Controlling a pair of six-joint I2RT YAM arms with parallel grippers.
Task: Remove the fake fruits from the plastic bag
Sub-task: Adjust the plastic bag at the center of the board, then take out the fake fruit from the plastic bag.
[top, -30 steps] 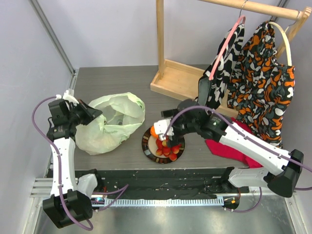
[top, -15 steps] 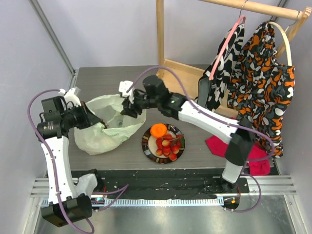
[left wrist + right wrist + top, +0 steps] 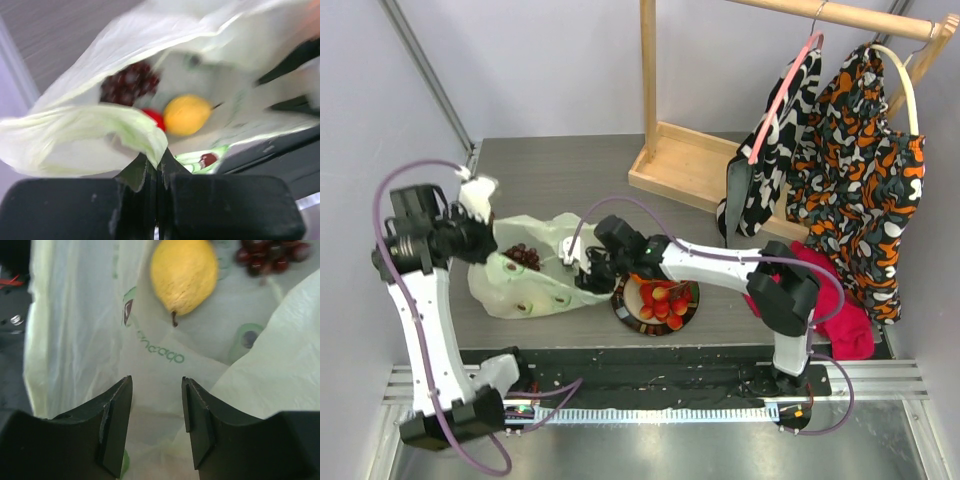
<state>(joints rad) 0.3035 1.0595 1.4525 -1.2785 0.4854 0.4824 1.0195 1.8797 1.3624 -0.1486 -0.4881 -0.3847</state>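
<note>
The pale green plastic bag [image 3: 535, 285] lies at the left of the table, its mouth held open. My left gripper [image 3: 483, 243] is shut on the bag's left rim [image 3: 145, 135] and holds it up. Inside the bag are a dark purple grape bunch [image 3: 525, 256], a yellow pear [image 3: 186, 114] and a red apple [image 3: 156, 117]. My right gripper [image 3: 582, 272] is open and empty at the bag's right side, pointing into it. Its open fingers [image 3: 116, 412] are a short way from the pear [image 3: 184, 272] and the grapes [image 3: 267, 252]. Red berries [image 3: 662, 300] lie on the plate.
The dark-rimmed plate [image 3: 622, 306] sits just right of the bag, under my right arm. A wooden clothes rack [image 3: 685, 165] with hanging patterned garments [image 3: 855, 150] stands at the back right. A red cloth [image 3: 825, 300] lies at the right.
My right gripper left the plate, swung over the bag's far rim, then came down into the bag's right side. My left gripper lifted the rim, and the grapes came into view.
</note>
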